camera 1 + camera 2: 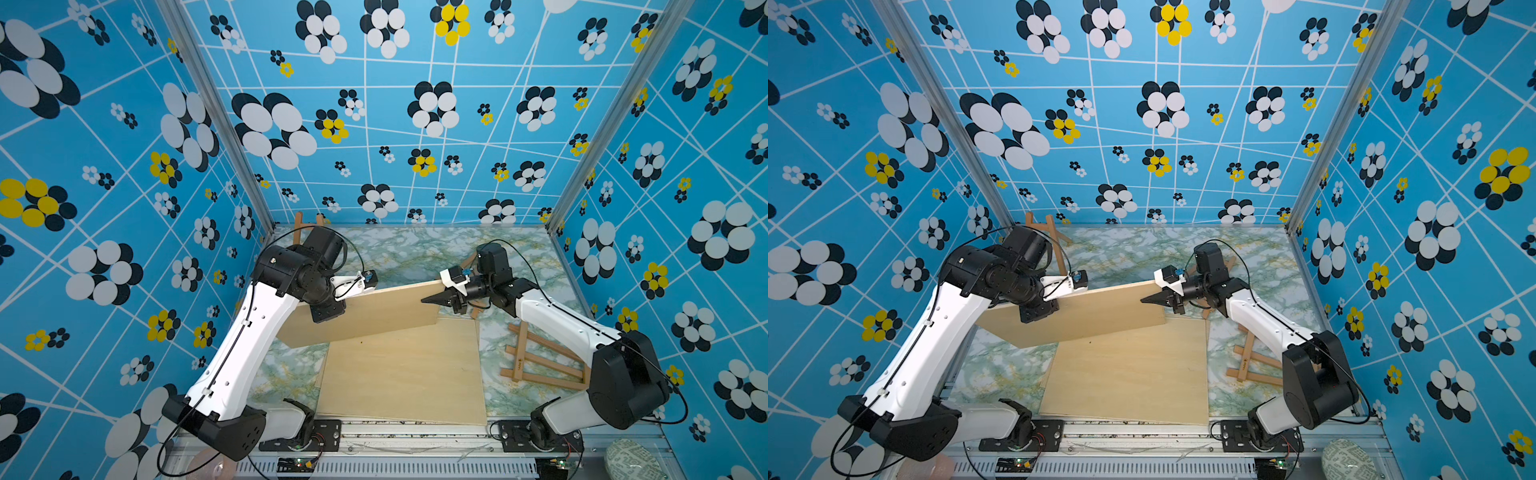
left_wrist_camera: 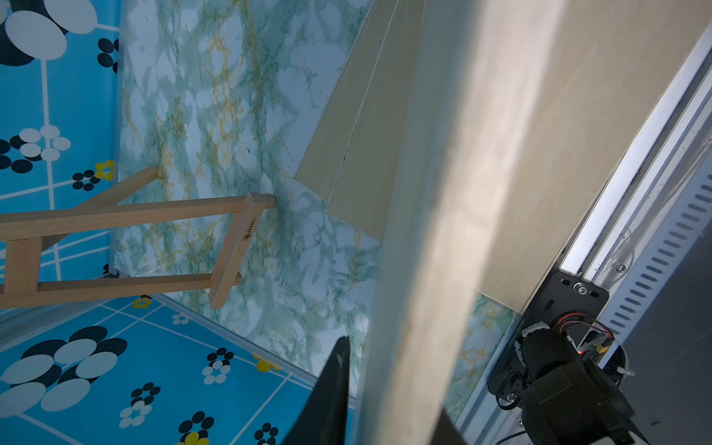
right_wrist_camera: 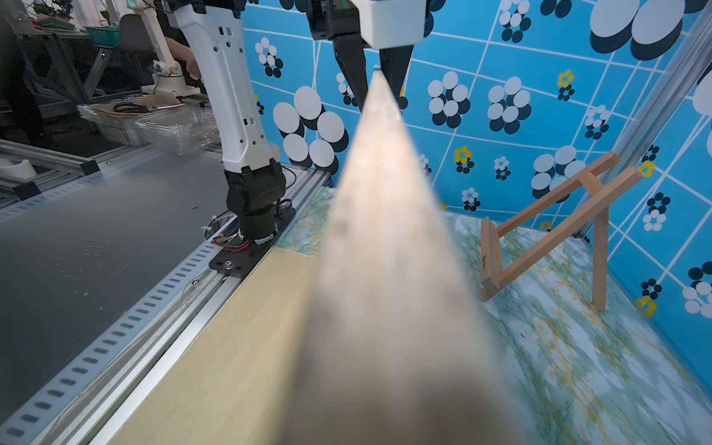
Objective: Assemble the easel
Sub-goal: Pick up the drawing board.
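The board point(image 3: 385, 269) fills my right wrist view, raised across mid-frame. The right gripper point(image 1: 434, 299) pinches one end. The left gripper point(image 3: 381, 98) straddles the other, and I cannot tell if it grips. Next, I judge, I hold it level between both grippers, above the flat board.

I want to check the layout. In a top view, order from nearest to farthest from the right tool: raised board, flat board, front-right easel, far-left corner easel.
1. Raised board, gripped in the right tool.
2. Flat board, lying just below it.
3. Front-right easel, lying flat on the right side.
4. Far-left corner easel, standing at the back.
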